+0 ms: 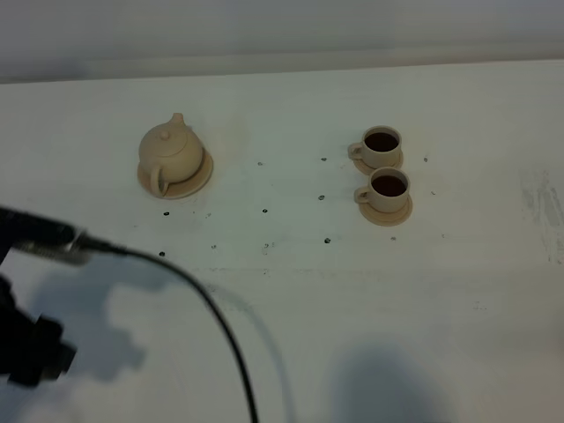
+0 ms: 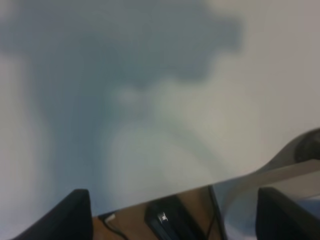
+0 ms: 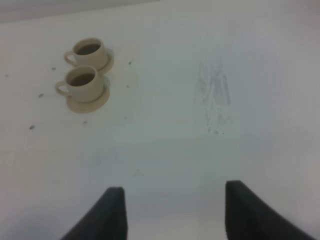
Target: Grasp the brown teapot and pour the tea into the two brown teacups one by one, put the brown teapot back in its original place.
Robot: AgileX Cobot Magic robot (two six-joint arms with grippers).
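Observation:
The brown teapot stands upright with its lid on, on its wide tan saucer at the back left of the white table. The two brown teacups stand on small saucers at the back right, both holding dark tea. They also show in the right wrist view. My left gripper is open and empty over the table's near edge, far from the teapot. My right gripper is open and empty, well short of the cups.
Part of the left arm and its black cable cross the near left of the table. Small dark specks dot the table between teapot and cups. A dark object lies below the table edge.

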